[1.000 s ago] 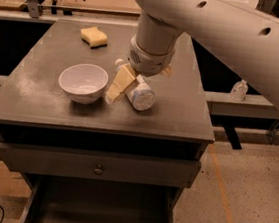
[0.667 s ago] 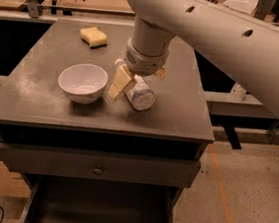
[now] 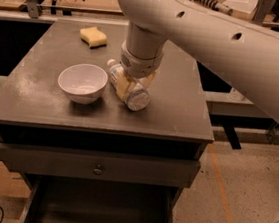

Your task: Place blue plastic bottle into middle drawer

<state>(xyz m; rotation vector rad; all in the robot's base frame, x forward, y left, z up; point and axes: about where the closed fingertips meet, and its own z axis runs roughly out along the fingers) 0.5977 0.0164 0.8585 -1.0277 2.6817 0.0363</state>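
The blue plastic bottle (image 3: pixel 131 93) lies on its side on the dark cabinet top (image 3: pixel 180 108), white cap (image 3: pixel 112 64) pointing to the back left. My gripper (image 3: pixel 135 82) is down over the bottle's middle, open, with a yellowish finger (image 3: pixel 124 85) on the bowl side and the other (image 3: pixel 148 79) on the far side. The bottle rests on the top. The middle drawer (image 3: pixel 103 207) stands pulled out below the cabinet's front, its dark floor bare.
A white bowl (image 3: pixel 82 82) stands just left of the bottle. A yellow sponge (image 3: pixel 93 36) lies at the back of the top. A shut drawer front with a round knob (image 3: pixel 97 169) sits above the open drawer. My arm (image 3: pixel 222 47) spans the upper right.
My gripper has shifted slightly left and down over the bottle, so its fingers now straddle it. The bottle has shifted slightly left; the bowl and sponge have not moved.
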